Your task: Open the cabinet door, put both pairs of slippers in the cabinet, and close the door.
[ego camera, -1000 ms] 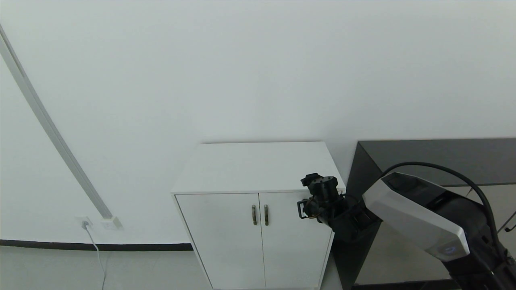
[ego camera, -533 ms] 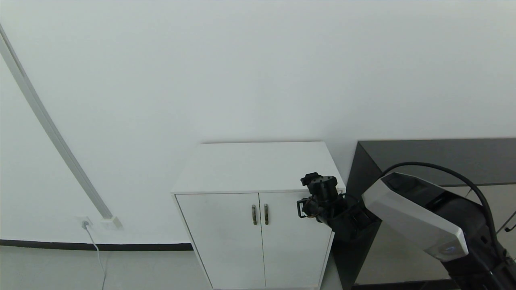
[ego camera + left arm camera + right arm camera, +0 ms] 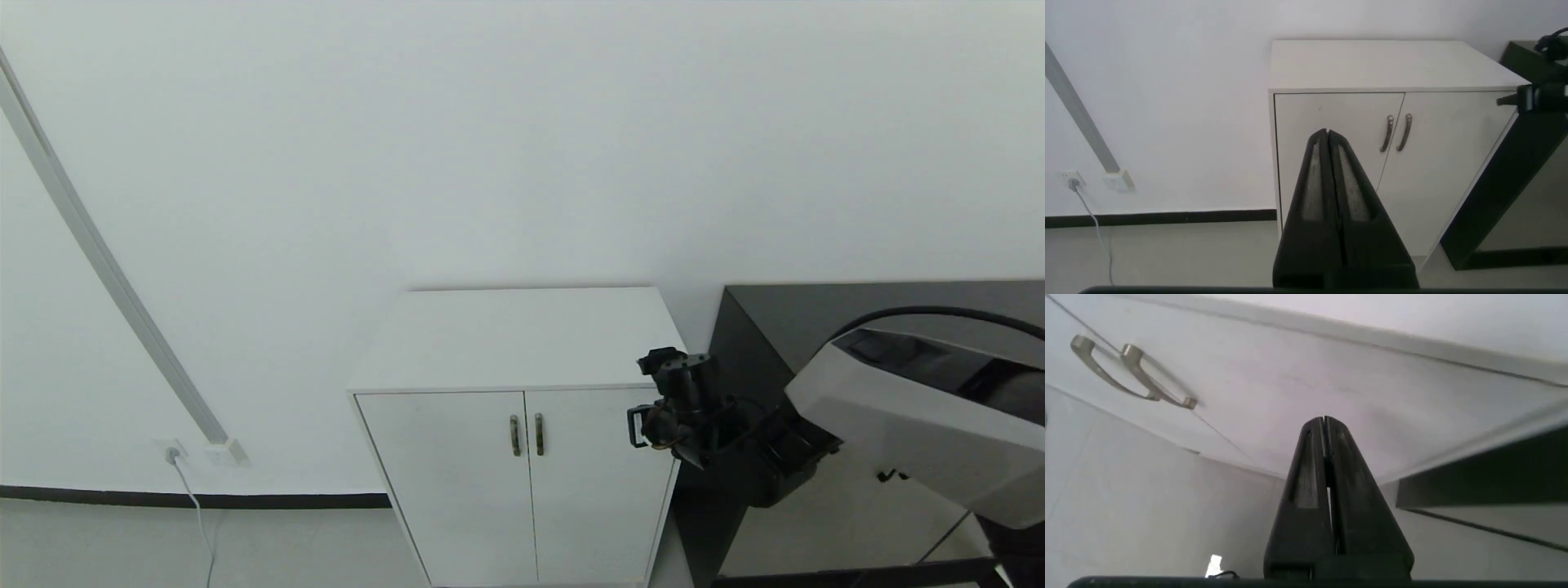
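**Cabinet shut; both grippers clenched, empty**

Head view. A white cabinet [image 3: 522,343] stands against the wall [image 3: 522,147]. Its two doors [image 3: 457,482] are shut, with a pair of slim handles [image 3: 526,435] side by side at the middle seam. The right gripper [image 3: 651,426] hangs at the cabinet's upper right front corner, just beside the outer edge of the right door (contact or not, I cannot tell from here). A dark unit [image 3: 816,318] stands just beside the cabinet on its right. Low on the wall to the left is a socket [image 3: 170,451], with a cable [image 3: 200,523] trailing down from it.

Left wrist view. The left gripper [image 3: 1327,135] is clenched, fingers pressed flat together with nothing between them. It points at the cabinet from well back; both doors and the top panel show ahead of it. The doors sit flush. Pale floor [image 3: 1167,253] runs along the wall's foot.

Right wrist view. The right gripper is clenched too, its fingers meeting along a thin seam and grasping nothing. The cabinet's white front lies near, just ahead of it, with both handles off to one side and the dark unit's edge on the other.
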### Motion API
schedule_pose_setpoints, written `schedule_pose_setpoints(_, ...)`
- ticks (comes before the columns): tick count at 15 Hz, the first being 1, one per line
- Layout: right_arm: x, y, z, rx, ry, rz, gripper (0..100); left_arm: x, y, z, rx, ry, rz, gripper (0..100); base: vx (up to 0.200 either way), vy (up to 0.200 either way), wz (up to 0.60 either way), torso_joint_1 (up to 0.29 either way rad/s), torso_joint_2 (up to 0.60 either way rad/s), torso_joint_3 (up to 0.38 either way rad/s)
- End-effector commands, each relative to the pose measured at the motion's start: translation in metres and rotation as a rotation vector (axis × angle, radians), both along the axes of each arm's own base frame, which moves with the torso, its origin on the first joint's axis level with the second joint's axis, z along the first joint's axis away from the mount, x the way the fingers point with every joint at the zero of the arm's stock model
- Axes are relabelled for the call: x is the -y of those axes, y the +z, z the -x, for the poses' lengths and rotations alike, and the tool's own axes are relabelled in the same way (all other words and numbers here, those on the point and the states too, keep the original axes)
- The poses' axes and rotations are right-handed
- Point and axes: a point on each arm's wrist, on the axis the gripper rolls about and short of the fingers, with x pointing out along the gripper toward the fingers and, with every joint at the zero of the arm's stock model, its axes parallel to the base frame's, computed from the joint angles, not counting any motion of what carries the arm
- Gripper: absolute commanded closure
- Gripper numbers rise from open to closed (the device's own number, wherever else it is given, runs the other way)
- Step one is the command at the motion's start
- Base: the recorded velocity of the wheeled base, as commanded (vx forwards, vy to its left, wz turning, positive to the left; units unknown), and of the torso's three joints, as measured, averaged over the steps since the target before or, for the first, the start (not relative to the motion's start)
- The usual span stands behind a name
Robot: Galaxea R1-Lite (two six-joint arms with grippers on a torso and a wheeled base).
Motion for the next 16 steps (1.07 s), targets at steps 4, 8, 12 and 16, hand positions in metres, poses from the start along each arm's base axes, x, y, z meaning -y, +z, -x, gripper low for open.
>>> schedule_pose_setpoints(4, 0.063, 0.070, 0.063, 0.066, -0.117, -0.006, 100, 0.000, 0.000, 0.000, -0.001, 0.000, 0.000, 100, 0.000, 0.000, 0.00, 0.000, 0.00, 0.000)
schedule_pose_setpoints(8, 0.103, 0.099, 0.098, 0.101, -0.219, 0.006, 100, 0.000, 0.000, 0.000, -0.001, 0.000, -0.001, 100, 0.000, 0.000, 0.00, 0.000, 0.00, 0.000)
schedule_pose_setpoints(12, 0.144, 0.110, 0.131, 0.107, -0.357, 0.048, 100, 0.000, 0.000, 0.000, -0.001, 0.000, 0.000, 100, 0.000, 0.000, 0.00, 0.000, 0.00, 0.000)
schedule_pose_setpoints(16, 0.178, 0.116, 0.179, 0.134, -0.424, 0.085, 100, 0.000, 0.000, 0.000, -0.001, 0.000, 0.000, 100, 0.000, 0.000, 0.00, 0.000, 0.00, 0.000)
